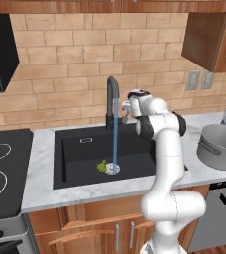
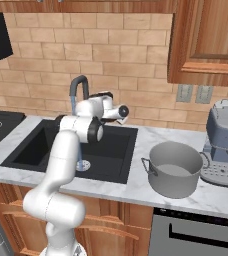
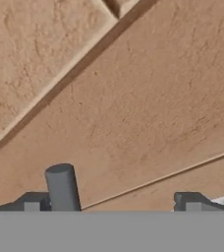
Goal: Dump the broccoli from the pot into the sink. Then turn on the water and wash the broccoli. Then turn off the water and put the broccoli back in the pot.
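water (image 1: 115, 134) running from faucet (image 1: 112, 89) onto drain (image 1: 113, 169) | broccoli (image 1: 101, 166) in sink (image 1: 70, 168), touching drain's left edge, just beside stream | pot (image 2: 173, 170) upright on counter (image 2: 146, 145) right of sink | gripper (image 3: 111, 202) spread wide, holding nothing, at faucet lever (image 3: 62, 187), facing tile wall (image 3: 133, 98)

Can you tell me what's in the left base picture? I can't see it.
Water runs from the faucet into the black sink, beside a small green broccoli. The robot's tool is by the faucet; a grey pot sits right.
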Robot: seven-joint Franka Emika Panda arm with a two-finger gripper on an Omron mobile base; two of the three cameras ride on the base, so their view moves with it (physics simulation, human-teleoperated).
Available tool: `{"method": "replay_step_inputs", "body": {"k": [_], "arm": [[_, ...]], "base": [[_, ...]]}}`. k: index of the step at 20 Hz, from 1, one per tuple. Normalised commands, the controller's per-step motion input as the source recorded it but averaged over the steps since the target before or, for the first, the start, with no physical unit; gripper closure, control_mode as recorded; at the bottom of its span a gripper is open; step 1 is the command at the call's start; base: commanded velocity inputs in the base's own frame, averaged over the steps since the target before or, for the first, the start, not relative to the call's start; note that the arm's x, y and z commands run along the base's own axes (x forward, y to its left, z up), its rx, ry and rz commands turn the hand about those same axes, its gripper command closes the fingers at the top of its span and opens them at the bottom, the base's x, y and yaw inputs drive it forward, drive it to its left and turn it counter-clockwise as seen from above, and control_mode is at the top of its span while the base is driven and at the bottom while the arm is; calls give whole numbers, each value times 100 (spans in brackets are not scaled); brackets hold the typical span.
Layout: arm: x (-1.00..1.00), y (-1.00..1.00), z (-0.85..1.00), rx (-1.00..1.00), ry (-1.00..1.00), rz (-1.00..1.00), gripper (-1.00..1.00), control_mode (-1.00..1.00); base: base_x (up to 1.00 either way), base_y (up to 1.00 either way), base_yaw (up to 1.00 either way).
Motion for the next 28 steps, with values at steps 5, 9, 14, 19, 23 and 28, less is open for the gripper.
{"method": "replay_step_inputs", "body": {"k": [5, 9, 14, 19, 23, 28], "arm": [[63, 8, 0, 8, 0, 0, -100, -100], [55, 28, 2, 8, 0, 1, -100, -100], [51, 34, 14, 7, 0, 1, -100, -100], [35, 32, 22, 3, 0, 0, -100, -100], [15, 46, 42, 4, -2, 2, -100, -100], [7, 57, 51, 2, -7, 4, -100, -100]], "base": [[0, 0, 0], [0, 0, 0], [0, 0, 0], [0, 0, 0], [0, 0, 0], [0, 0, 0]]}}
